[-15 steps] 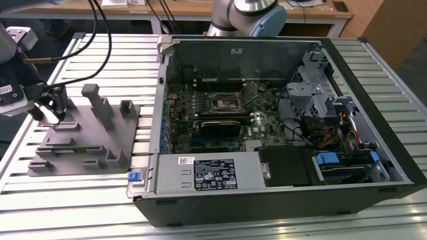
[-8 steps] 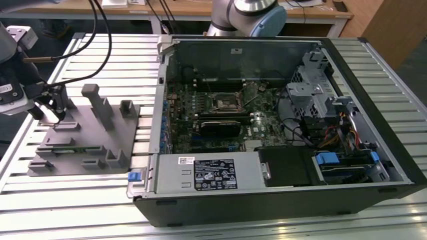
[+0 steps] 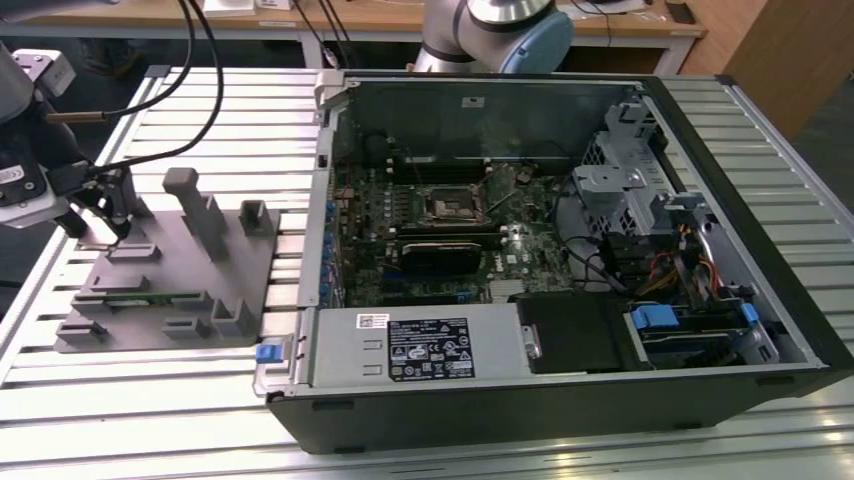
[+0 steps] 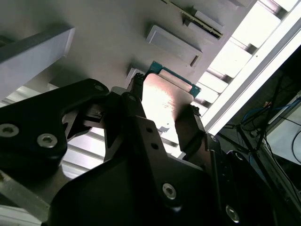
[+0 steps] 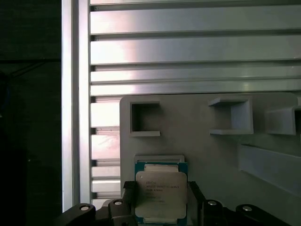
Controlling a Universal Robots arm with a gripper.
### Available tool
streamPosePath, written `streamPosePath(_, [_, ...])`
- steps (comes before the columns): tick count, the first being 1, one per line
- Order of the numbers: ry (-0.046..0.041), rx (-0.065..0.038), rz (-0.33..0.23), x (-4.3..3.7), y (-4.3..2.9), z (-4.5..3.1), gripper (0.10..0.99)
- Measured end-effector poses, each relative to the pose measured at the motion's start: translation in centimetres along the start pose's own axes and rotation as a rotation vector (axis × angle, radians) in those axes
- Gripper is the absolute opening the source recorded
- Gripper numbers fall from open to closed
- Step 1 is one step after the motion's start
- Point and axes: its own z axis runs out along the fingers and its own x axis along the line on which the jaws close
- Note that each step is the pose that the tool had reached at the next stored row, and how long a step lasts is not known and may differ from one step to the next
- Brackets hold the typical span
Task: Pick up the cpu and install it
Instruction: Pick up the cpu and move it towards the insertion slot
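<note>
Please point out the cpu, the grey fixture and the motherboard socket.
cpu [image 5: 161, 190], first wrist view: centre of its silvery top.
grey fixture [image 3: 180, 275], exterior view: bare flat base.
motherboard socket [image 3: 454, 205], exterior view: its dark middle.

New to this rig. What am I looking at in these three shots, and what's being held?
It is one robot arm with a gripper. The exterior view comes from a camera off the arm. It shows a slotted metal table, a grey fixture on that view's left, and an open computer case on its right with the motherboard socket exposed. Both wrist views come from cameras riding on the arm, looking past the fingers. The fingers are shut on the cpu, a small square chip with a silvery top, at the fixture.
</note>
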Motion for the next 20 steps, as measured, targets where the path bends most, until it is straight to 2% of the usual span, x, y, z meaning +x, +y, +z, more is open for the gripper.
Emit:
streamPosePath(10, [0.0, 0.0, 0.0, 0.01, 0.24, -0.2, 0.525])
streamPosePath(20, [-0.0001, 0.0, 0.0, 0.02, 0.32, -0.81, 0.525])
